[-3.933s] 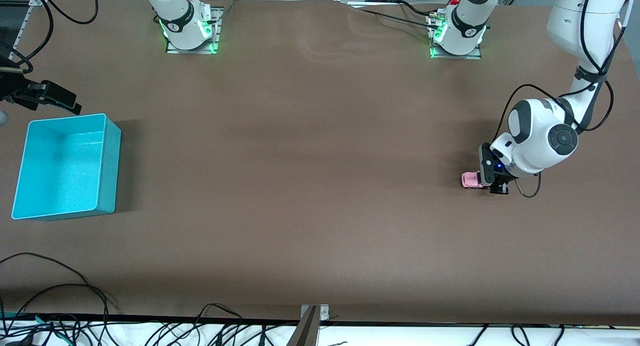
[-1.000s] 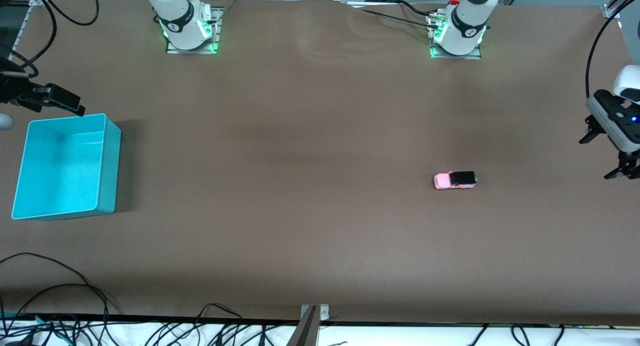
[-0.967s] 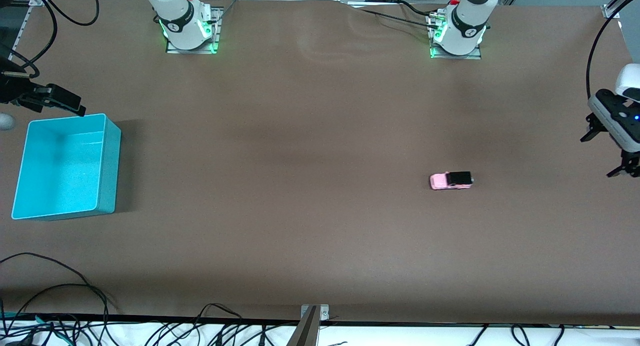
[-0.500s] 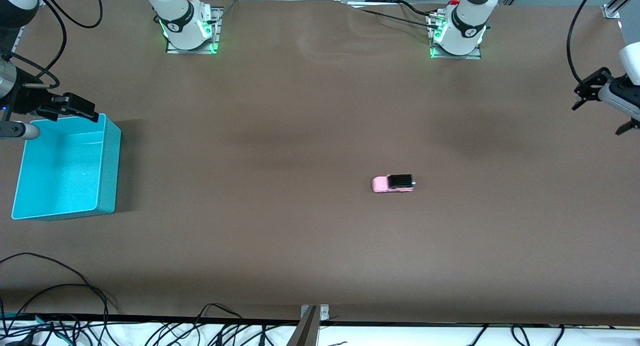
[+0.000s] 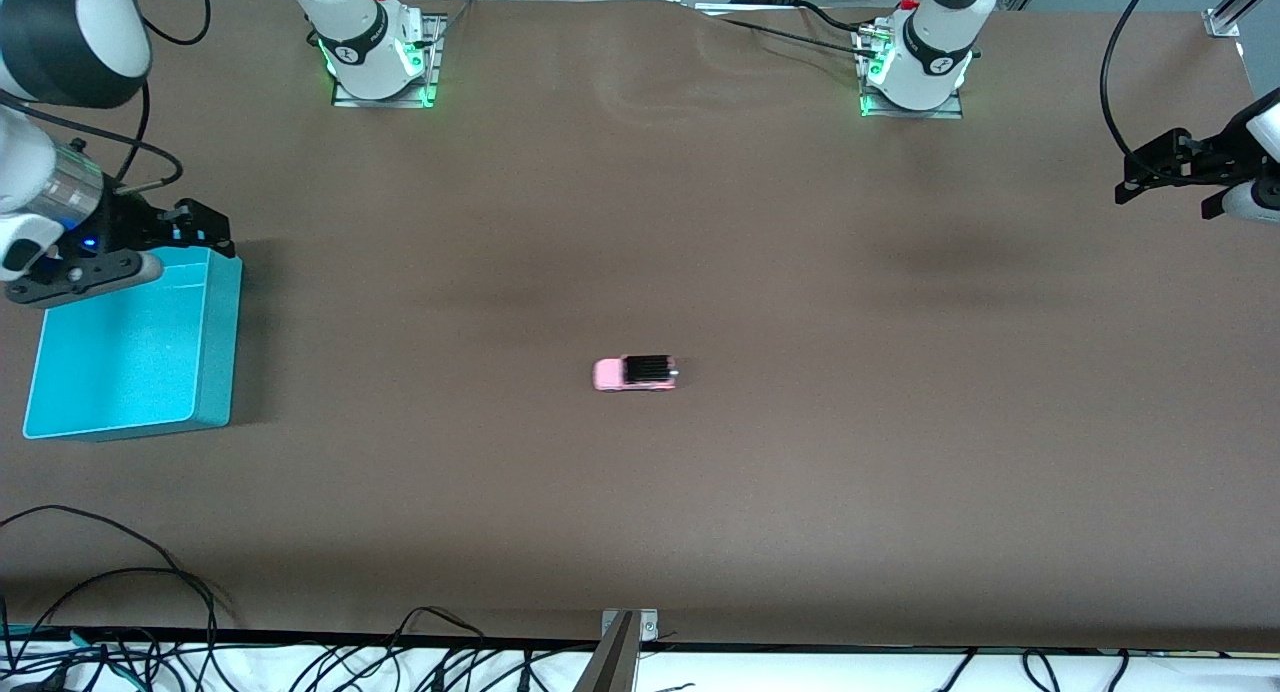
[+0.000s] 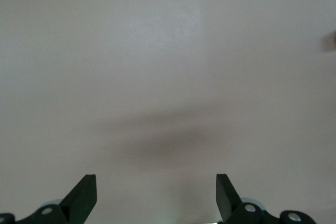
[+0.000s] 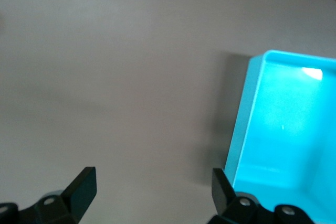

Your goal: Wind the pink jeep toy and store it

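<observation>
The pink jeep toy point(image 5: 635, 373) stands alone on the brown table near its middle, pink nose toward the right arm's end, with neither gripper on it. The turquoise bin point(image 5: 130, 342) sits at the right arm's end and is empty. My right gripper point(image 5: 190, 242) is open over the bin's corner that lies farthest from the front camera. Its wrist view shows the open gripper point(image 7: 155, 182) and the bin point(image 7: 283, 129), not the jeep. My left gripper point(image 5: 1165, 187) is open and raised over the left arm's end. Its wrist view shows it point(image 6: 156, 192) over bare table only.
The two arm bases point(image 5: 375, 47) point(image 5: 915, 57) stand along the table edge farthest from the front camera. Loose black cables point(image 5: 120, 582) lie at the near edge by the right arm's end. A metal bracket point(image 5: 625, 637) sticks up at the middle of the near edge.
The left gripper let go of the jeep and rose away toward its end of the table. The jeep rolled toward the right arm's end. The right gripper moved over the bin's corner.
</observation>
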`<action>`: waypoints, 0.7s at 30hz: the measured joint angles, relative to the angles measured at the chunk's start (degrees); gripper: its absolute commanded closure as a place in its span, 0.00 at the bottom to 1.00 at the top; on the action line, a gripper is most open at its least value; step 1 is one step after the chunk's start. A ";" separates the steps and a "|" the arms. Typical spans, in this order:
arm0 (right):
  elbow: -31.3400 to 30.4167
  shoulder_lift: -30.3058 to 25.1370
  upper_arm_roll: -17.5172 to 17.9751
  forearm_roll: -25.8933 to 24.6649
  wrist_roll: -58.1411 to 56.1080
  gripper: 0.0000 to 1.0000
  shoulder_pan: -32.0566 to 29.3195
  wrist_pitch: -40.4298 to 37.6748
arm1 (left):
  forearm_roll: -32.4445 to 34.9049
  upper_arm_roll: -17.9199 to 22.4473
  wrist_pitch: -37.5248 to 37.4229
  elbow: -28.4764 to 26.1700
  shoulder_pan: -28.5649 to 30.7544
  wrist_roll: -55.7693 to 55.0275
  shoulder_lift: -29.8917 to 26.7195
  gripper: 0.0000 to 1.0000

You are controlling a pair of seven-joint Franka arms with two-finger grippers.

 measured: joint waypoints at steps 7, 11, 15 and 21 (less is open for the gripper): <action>-6.18 -1.06 -1.22 -0.02 -12.44 0.06 -0.06 5.30 | -0.02 0.03 -1.74 2.29 0.00 -4.75 -0.27 0.00; -8.32 -1.15 -1.51 -0.03 -19.60 0.05 -0.05 9.40 | -0.02 0.04 -1.76 2.32 0.00 -4.90 -0.27 0.00; -14.06 -0.70 -2.94 -0.03 -30.73 0.00 -0.12 18.71 | -0.02 0.08 -1.81 2.32 0.01 -5.27 -0.26 0.00; -18.89 2.32 -4.41 -0.03 -42.94 0.00 -0.40 26.66 | -0.02 0.21 -1.97 2.32 0.20 -5.55 -0.25 0.00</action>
